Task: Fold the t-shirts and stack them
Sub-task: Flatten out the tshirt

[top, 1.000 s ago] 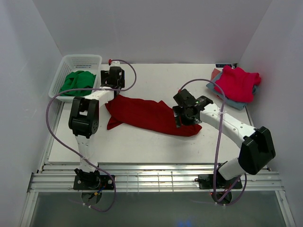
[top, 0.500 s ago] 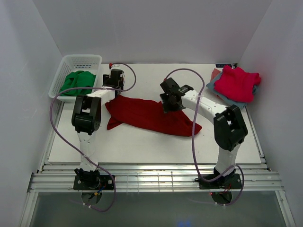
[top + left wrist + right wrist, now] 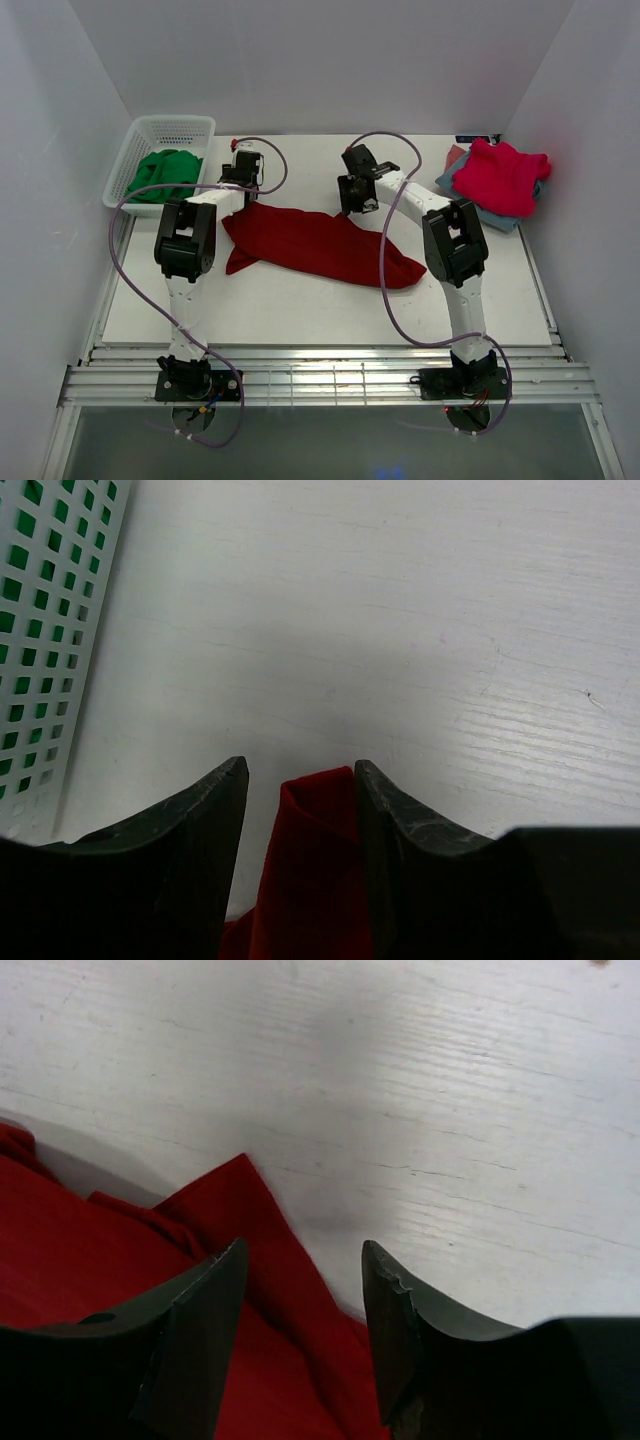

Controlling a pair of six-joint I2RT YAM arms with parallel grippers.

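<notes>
A large dark red t-shirt lies crumpled in a long strip across the middle of the table. My left gripper is at its far left corner. In the left wrist view that gripper straddles a fold of the red cloth; the cloth touches the right finger and a gap shows on the left. My right gripper sits over the shirt's far edge. In the right wrist view its jaws stand apart over a red corner. A pink-red t-shirt lies on grey-blue folded ones at the far right.
A white mesh basket holding green cloth stands at the far left, close to the left gripper; its wall shows in the left wrist view. White walls close in the table on three sides.
The right arm swung from the shirt's near right end to its far edge, left of where it was. Both grippers' jaws have narrowed. The left gripper stayed at the far left corner.
</notes>
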